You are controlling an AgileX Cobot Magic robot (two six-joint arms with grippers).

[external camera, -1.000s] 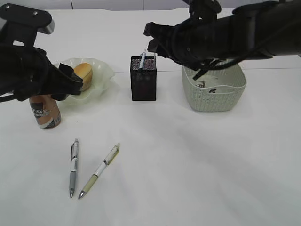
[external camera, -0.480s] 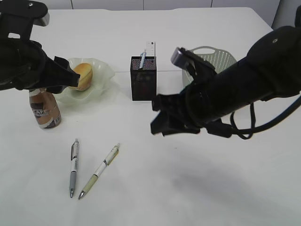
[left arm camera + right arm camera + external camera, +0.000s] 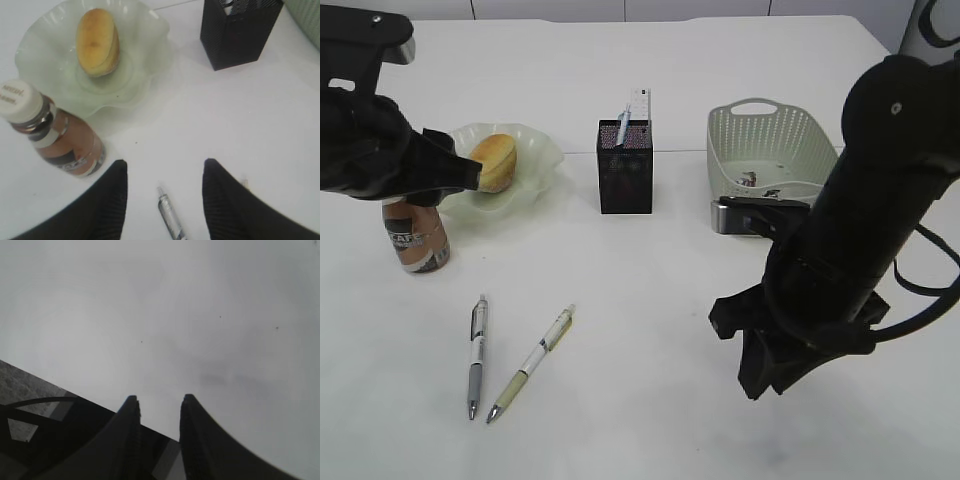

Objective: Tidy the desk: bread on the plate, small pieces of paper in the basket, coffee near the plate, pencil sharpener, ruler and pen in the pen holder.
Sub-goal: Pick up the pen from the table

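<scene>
We look down at a slant on the desk (image 3: pixel 650 60), a plain white tabletop that fills nearly the whole exterior view, with a strip of pale wall panels along the far edge. The bread (image 3: pixel 496 161) lies on the plate (image 3: pixel 542 152) at the left, and the coffee (image 3: pixel 415 236) stands upright just in front of the plate. The pen holder (image 3: pixel 625 180) stands mid-desk with the ruler (image 3: pixel 639 102) sticking up out of it. The basket (image 3: pixel 772 150) sits to the right with paper scraps (image 3: pixel 752 181) inside. Two pens (image 3: pixel 477 354) lie apart on the bare surface in front. Our left gripper (image 3: pixel 164 176) hangs over the coffee and one pen, jaws spread and empty. Our right gripper (image 3: pixel 158 412) points at bare desk, jaws parted, gripping nothing.
</scene>
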